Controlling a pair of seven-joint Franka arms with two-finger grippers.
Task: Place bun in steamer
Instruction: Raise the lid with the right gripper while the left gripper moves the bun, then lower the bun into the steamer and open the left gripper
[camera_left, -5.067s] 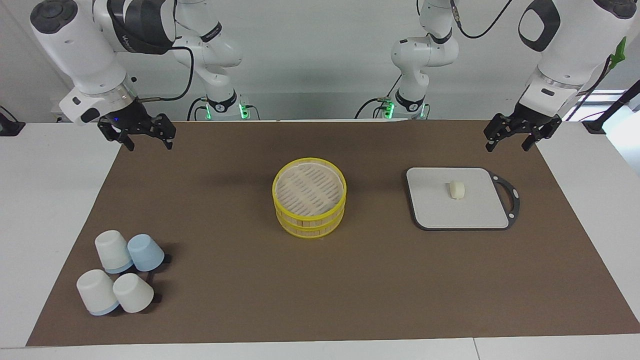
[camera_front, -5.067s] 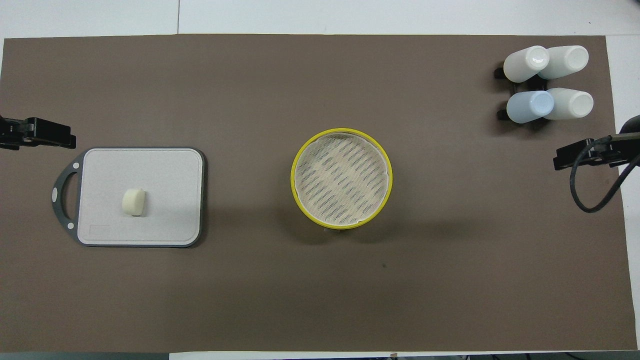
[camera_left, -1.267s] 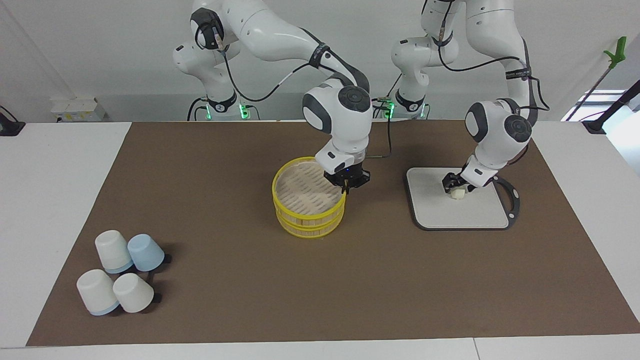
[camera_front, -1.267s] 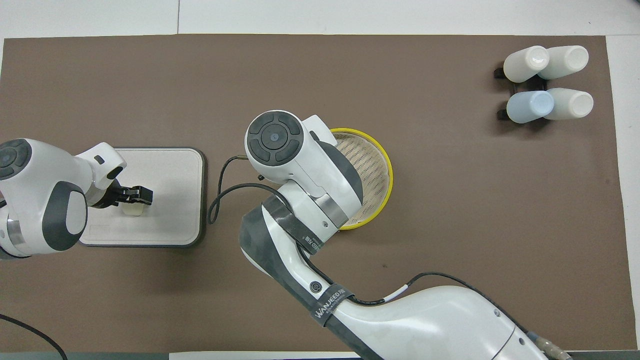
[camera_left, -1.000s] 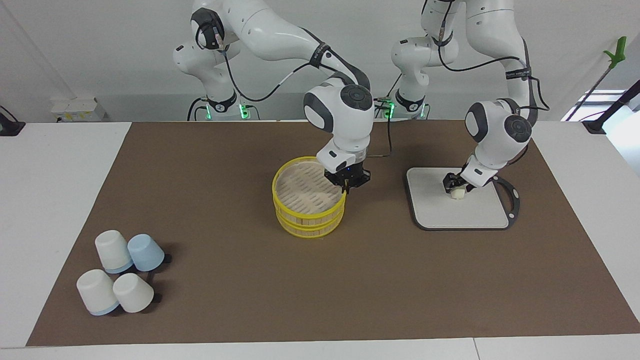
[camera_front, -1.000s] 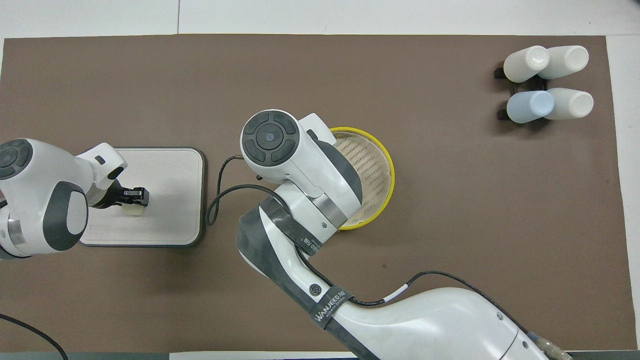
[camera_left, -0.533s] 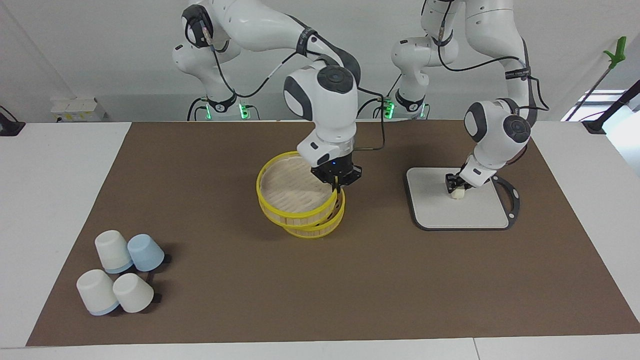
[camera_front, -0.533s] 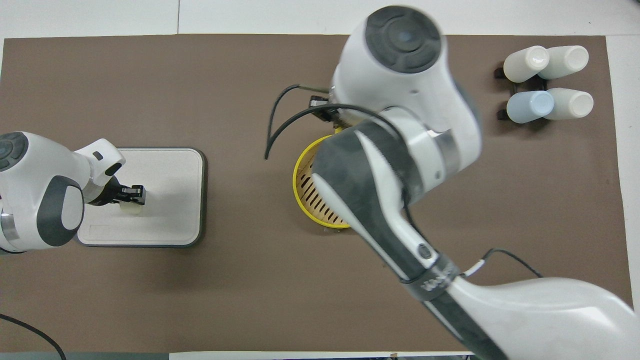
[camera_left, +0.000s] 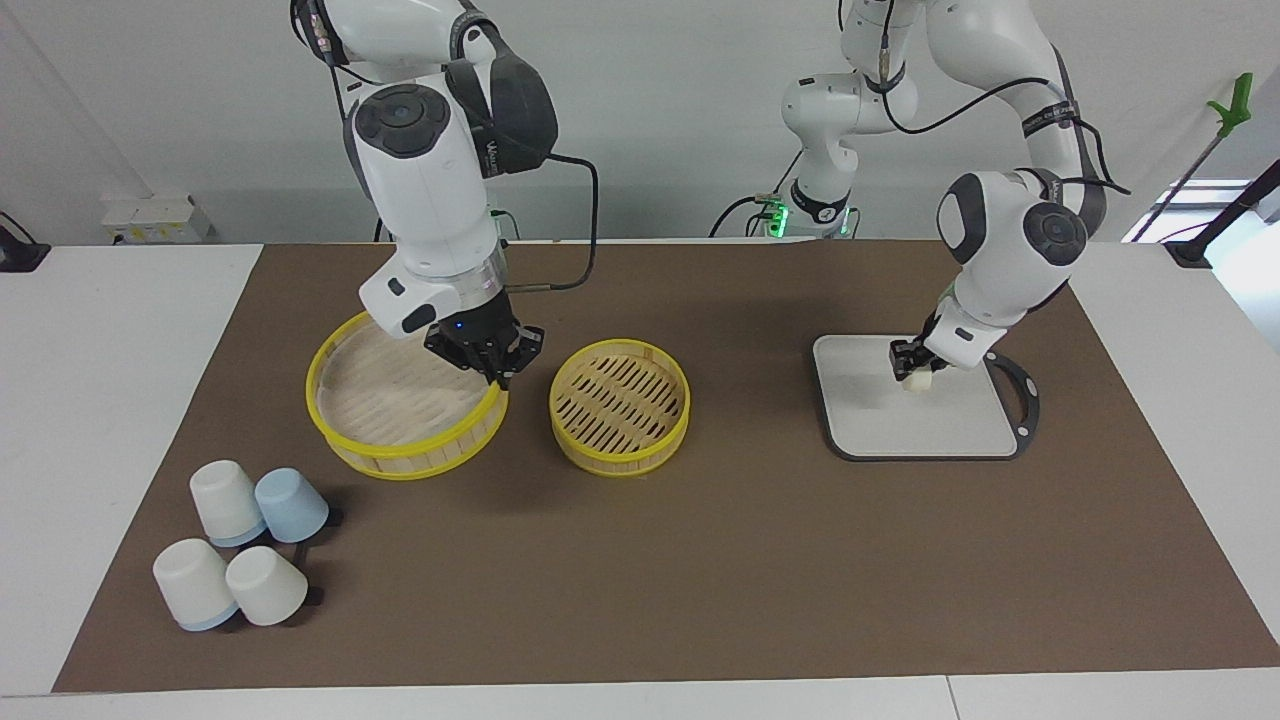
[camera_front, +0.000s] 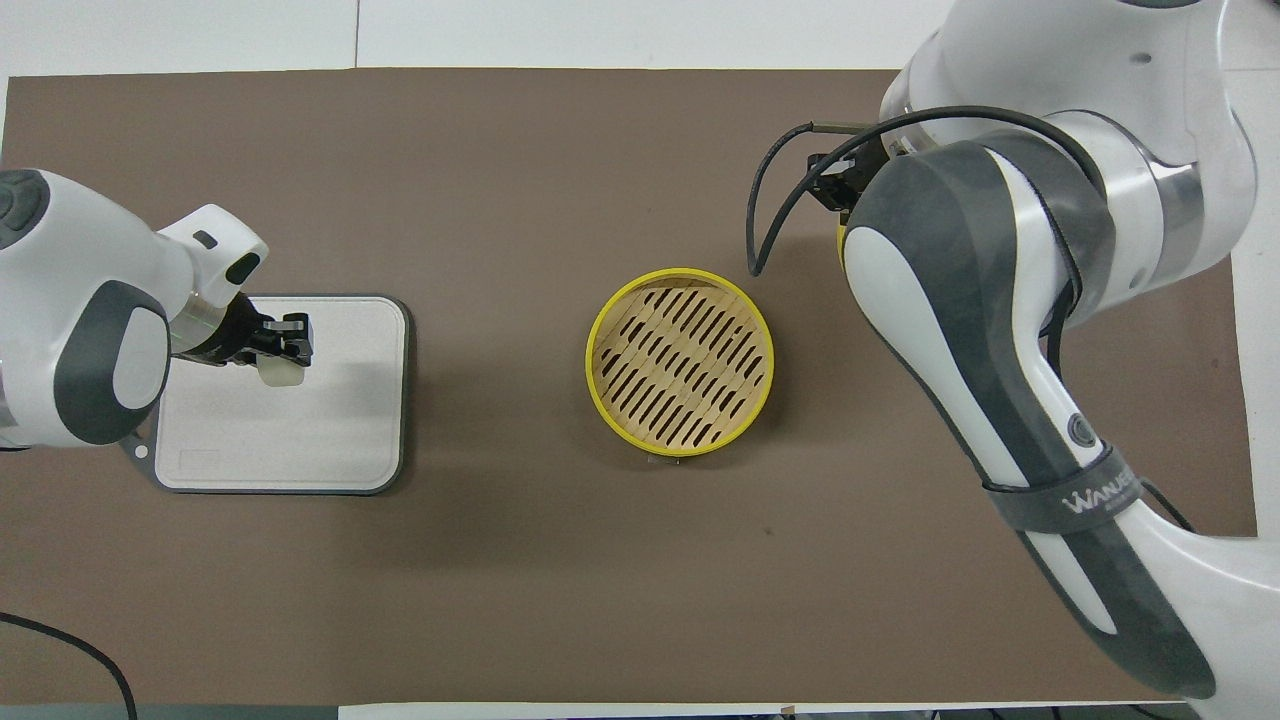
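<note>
The steamer (camera_left: 619, 408) sits uncovered at the centre of the brown mat (camera_left: 700, 560), its slatted base bare. In the facing view its lid (camera_left: 405, 410) hangs tilted at centre left, pinched at the rim by the right gripper (camera_left: 487, 362), over the mat toward the right arm's end of the table. In the overhead view that arm fills the right of the frame and hides the lid; a black band low on the arm reads "WANJEED" in white letters.

Over at the right of the facing view, the left gripper (camera_left: 912, 362) has its fingers clamped on the bun (camera_left: 914, 380), and I cannot tell whether the bun is touching the board (camera_left: 920, 440) or just above it. In the overhead view the bun (camera_front: 278, 372) shows at centre left, near the middle of the board.

Four upturned cups (camera_left: 240, 545), three white and one pale blue, cluster at the lower left of the facing view.
</note>
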